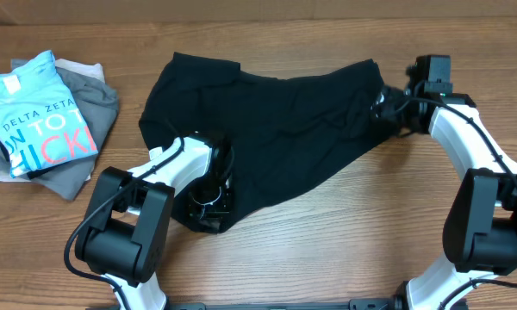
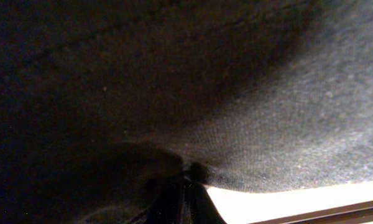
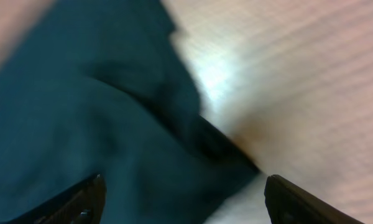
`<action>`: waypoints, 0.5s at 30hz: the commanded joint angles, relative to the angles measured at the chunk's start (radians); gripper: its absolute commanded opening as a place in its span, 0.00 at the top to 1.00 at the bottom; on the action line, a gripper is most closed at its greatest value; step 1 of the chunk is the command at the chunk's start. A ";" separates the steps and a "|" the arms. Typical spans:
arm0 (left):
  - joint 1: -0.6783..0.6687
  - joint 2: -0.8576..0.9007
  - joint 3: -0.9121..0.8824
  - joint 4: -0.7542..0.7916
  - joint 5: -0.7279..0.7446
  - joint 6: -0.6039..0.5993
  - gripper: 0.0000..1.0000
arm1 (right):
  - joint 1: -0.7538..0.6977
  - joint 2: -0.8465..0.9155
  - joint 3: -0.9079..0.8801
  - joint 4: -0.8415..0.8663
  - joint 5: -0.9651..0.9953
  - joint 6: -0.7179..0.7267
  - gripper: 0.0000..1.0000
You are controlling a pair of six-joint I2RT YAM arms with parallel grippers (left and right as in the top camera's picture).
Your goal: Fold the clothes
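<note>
Black clothes fill the left wrist view, the weave bunched to a pinch where the left gripper is clamped on a fold, with a pale strip of table showing beneath. Seen from overhead, the clothes lie spread across the middle of the wooden table, the lower left corner at the left gripper and the right end at the right gripper. The blurred right wrist view shows that gripper's fingers spread wide and clasping nothing, with the edge of the clothes lying between and ahead of them on the table. A blue tee with lettering sits on grey garments at the table's left edge, well apart from the clothes.
</note>
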 commanded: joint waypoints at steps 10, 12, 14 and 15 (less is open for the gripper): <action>-0.002 0.003 -0.005 0.045 -0.039 -0.013 0.96 | -0.005 -0.005 -0.102 0.022 0.136 0.103 0.39; -0.002 0.003 -0.005 0.045 -0.039 -0.013 0.96 | -0.005 -0.005 -0.126 0.049 0.135 0.116 0.40; -0.002 0.003 -0.005 0.045 -0.040 -0.013 0.96 | -0.005 -0.005 -0.152 0.082 0.128 0.128 0.39; -0.002 0.003 -0.005 0.045 -0.040 -0.013 0.96 | -0.005 -0.005 -0.163 0.106 0.118 0.128 0.39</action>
